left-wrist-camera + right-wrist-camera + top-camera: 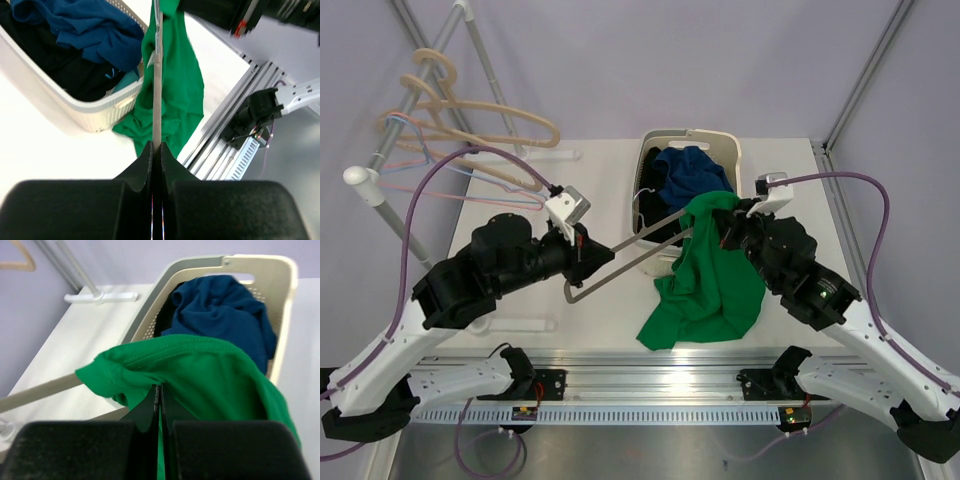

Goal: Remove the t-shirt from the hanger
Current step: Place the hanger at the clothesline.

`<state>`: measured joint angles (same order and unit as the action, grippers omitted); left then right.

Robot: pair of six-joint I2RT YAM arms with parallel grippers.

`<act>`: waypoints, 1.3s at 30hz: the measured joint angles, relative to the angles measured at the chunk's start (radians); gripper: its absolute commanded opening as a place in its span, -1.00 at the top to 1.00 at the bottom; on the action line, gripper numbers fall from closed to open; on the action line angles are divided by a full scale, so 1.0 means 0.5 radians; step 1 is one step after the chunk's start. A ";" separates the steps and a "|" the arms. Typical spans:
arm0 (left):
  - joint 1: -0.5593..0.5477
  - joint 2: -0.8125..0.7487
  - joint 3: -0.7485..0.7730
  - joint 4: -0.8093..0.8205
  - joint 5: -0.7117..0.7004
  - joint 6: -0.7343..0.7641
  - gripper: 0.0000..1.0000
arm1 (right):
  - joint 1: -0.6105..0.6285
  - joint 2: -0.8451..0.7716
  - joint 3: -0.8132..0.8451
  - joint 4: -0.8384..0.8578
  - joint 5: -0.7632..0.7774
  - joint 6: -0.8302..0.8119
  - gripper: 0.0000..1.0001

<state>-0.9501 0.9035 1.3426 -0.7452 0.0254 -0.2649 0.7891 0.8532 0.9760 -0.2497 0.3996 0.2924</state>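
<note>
Top external view: the left gripper [584, 252] is clamped tight on the hanger [157, 100]. The right gripper [728, 232] is pinched closed on the green t-shirt [710, 285], which drapes from the hanger's far end, just beside the laundry basket [725, 140].

Front of the laundry basket [645, 170] is jammed: the hanger [630, 265] slants across, the green t-shirt [710, 285] drapes from its basket end, and the left gripper [582, 250], clamped on the bar, and the right gripper [728, 235], pinching the cloth, crowd it from both sides. Inside the basket, piled clothes [690, 170] fill it. Left of the basket, bare table [600, 180] leaves a lane up to the clothes rack [380, 185] and its spare hangers [480, 125].
</note>
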 measured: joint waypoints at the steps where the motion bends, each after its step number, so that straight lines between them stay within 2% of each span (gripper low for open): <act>1: 0.000 -0.040 -0.034 -0.008 -0.001 0.008 1.00 | -0.003 -0.033 0.000 -0.014 0.080 0.009 1.00; 7: 0.000 -0.259 -0.090 -0.092 -0.080 0.043 1.00 | -0.080 -0.127 0.000 -0.031 0.319 0.040 1.00; 11: 0.000 -0.344 -0.087 -0.132 -0.217 0.051 1.00 | -0.276 -0.069 0.020 -0.072 0.468 0.069 1.00; 15: 0.000 -0.333 -0.083 -0.146 -0.323 0.061 1.00 | -0.469 0.053 0.063 -0.133 0.576 0.121 1.00; 21: 0.000 -0.199 0.028 -0.169 -0.585 0.097 1.00 | -0.555 0.064 0.063 -0.201 0.826 0.153 1.00; 22: 0.000 -0.163 0.067 -0.160 -0.645 0.105 1.00 | -0.580 0.066 0.063 -0.217 0.870 0.175 0.95; 23: 0.000 -0.130 0.106 -0.150 -0.699 0.112 1.00 | -0.613 0.070 0.063 -0.248 0.917 0.224 0.26; 24: 0.000 -0.092 0.163 -0.141 -0.755 0.117 1.00 | -0.640 0.074 0.063 -0.278 0.954 0.279 -0.19; 26: 0.000 -0.002 0.277 -0.125 -0.854 0.120 1.00 | -0.679 0.080 0.060 -0.320 0.974 0.336 -0.70; 27: 0.000 0.040 0.340 -0.122 -0.894 0.121 1.00 | -0.685 0.078 0.050 -0.327 0.966 0.355 -0.82; 29: 0.000 0.168 0.505 -0.098 -1.007 0.129 1.00 | -0.688 0.062 0.033 -0.336 0.896 0.371 -0.99; 35: 0.000 0.610 0.957 0.050 -1.373 0.208 1.00 | -0.690 -0.046 0.030 -0.341 0.452 0.404 -0.99; 39: 0.015 0.869 0.993 0.248 -1.626 0.247 1.00 | -0.690 -0.108 -0.006 -0.297 0.148 0.437 -0.99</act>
<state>-0.9424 1.3380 1.8393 -0.6212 -0.7876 -0.1413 0.4438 0.7990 0.9730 -0.3981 0.4736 0.5110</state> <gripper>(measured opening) 0.027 0.993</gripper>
